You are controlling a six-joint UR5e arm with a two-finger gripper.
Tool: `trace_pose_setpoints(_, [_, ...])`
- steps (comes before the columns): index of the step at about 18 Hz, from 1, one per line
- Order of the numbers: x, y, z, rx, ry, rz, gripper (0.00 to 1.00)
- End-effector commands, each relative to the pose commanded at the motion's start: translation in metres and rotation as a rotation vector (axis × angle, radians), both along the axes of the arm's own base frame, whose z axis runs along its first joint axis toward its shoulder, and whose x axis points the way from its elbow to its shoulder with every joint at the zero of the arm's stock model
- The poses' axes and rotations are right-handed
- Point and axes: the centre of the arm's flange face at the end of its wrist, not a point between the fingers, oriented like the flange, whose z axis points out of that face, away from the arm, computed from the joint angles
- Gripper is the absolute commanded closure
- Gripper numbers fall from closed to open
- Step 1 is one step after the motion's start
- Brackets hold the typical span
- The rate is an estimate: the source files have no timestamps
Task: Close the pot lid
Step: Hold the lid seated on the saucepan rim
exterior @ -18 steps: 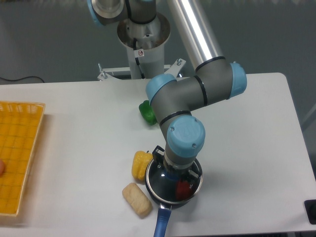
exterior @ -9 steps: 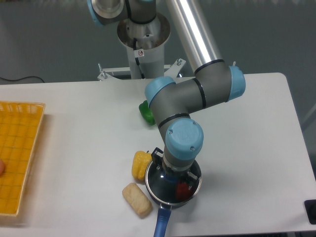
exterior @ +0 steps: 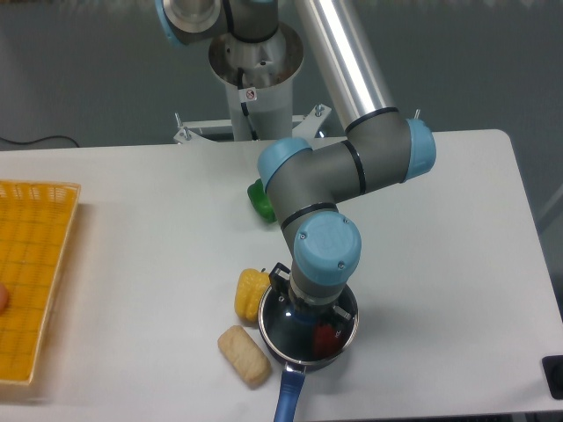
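Since the pot (exterior: 308, 338) is the anchor for everything, the scene is laying itself out around it: far to its left a yellow basket (exterior: 35, 272) is sitting at the table edge, out of the way, while a beige bread piece (exterior: 244, 354) and a yellow pepper (exterior: 251, 293) are lying just beside its left wall, the pepper seeming to touch it. Behind the pot a green pepper (exterior: 261, 200) is resting, partly hidden by the arm. The lid (exterior: 286, 327) is lying across the pot's rim, a red item (exterior: 326, 338) showing through the glass, so the pot is probably already covered. The gripper (exterior: 310, 309) is hanging straight over the lid's centre, likely at the knob, but the wrist is hiding its jaws, so I cannot tell their opening or whether they are gripping. The blue handle (exterior: 287, 400) is pointing toward the near edge, clear of the arm.
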Motion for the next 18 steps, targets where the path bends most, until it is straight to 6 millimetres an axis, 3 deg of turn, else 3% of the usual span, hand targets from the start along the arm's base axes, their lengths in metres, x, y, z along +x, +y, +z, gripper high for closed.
trace_pose_setpoints(18, [0.0052,0.0012,-0.0071,0.004,0.004,-0.011,0.58])
